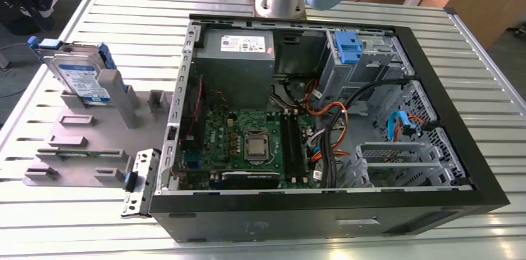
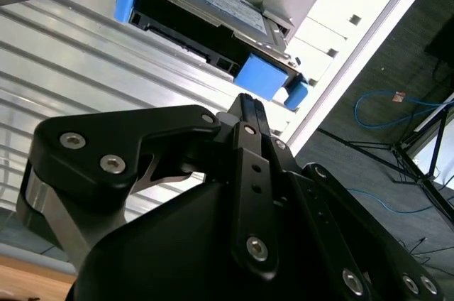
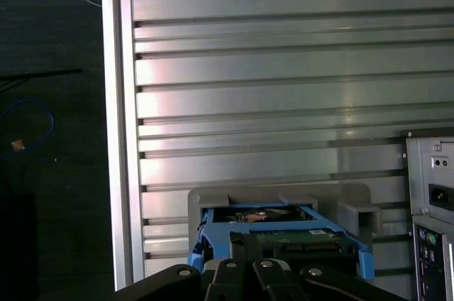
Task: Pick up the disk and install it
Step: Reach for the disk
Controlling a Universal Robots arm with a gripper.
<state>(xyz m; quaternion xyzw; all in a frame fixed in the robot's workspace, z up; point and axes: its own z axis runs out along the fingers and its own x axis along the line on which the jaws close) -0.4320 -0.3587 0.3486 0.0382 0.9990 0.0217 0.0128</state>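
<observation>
The disk (image 1: 80, 75), a silver hard drive with a white-and-blue label and blue rails, stands tilted on edge in a grey holder (image 1: 82, 143) at the exterior view's left, outside the computer case. In both wrist views the disk (image 2: 206, 10) (image 3: 273, 233) lies just beyond my black gripper (image 2: 246, 102). The fingers meet at their tips with nothing between them, short of the disk's blue end tab (image 2: 261, 75) and apart from it.
The open computer case (image 1: 329, 217) takes up the middle of the slatted metal table (image 1: 123, 20). It holds a motherboard (image 1: 246, 143), a grey power-supply box (image 1: 238, 47), a blue-tabbed drive cage (image 1: 349, 50) and loose cables (image 1: 345, 118). The table edge (image 3: 117, 138) drops to the floor.
</observation>
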